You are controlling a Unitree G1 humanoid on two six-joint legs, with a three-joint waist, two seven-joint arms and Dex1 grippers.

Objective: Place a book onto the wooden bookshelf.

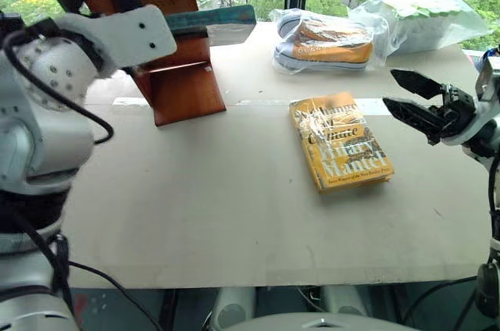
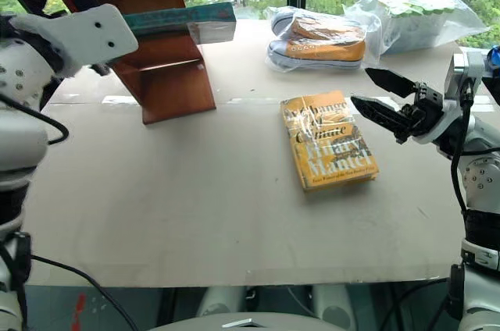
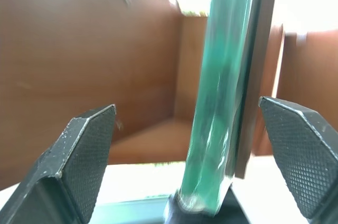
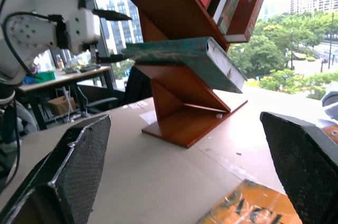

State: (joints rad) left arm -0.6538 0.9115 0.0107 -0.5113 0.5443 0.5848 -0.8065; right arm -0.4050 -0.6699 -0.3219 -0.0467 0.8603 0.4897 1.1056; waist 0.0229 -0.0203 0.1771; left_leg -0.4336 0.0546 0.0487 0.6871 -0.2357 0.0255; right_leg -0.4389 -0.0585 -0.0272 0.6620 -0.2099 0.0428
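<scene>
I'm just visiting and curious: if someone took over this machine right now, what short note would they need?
Left tool: open, fingers on either side of the large teal-green plastic-wrapped book, not gripping.
Right tool: open, empty, hovering beside the smaller yellow-orange book on the table.
The teal book lies on a shelf of the reddish-brown wooden bookshelf, one end sticking out past it.
Done: book placed.
Left: draw the left arm clear.

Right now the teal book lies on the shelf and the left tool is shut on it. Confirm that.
Wrong on the tool. The teal book does lie on the shelf, but the left tool is open: the left wrist view shows its fingers standing apart on either side of the book, clear of it.
</scene>
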